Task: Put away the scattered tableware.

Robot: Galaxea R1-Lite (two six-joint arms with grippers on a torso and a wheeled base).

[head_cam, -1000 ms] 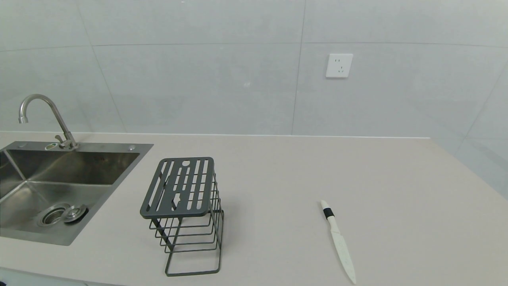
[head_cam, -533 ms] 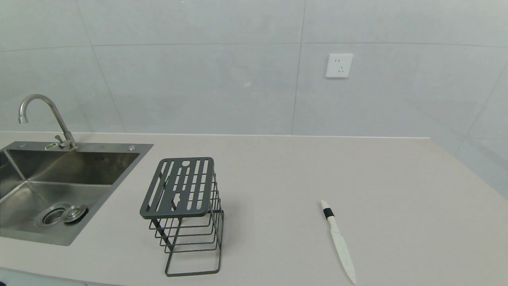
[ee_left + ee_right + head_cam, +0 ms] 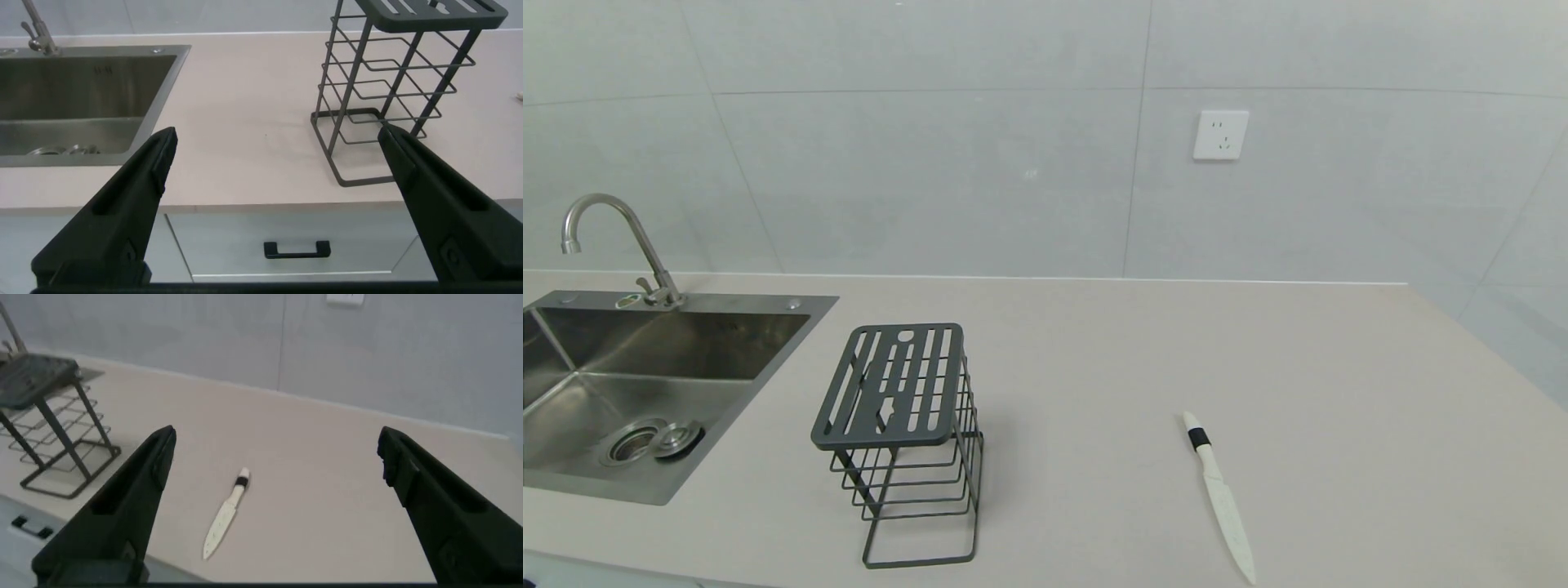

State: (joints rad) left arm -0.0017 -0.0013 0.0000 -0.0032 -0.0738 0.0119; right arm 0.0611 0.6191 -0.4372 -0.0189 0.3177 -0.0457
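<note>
Lying near the front edge of the worktop (image 3: 1094,367) toward its right end, the knife (image 3: 1218,493) sat well apart from the wire rack (image 3: 888,385); left jaws and right jaws stood wide.

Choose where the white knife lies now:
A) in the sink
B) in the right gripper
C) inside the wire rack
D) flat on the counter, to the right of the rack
D: the knife lies flat on the counter, apart from the rack and to its right.
</note>
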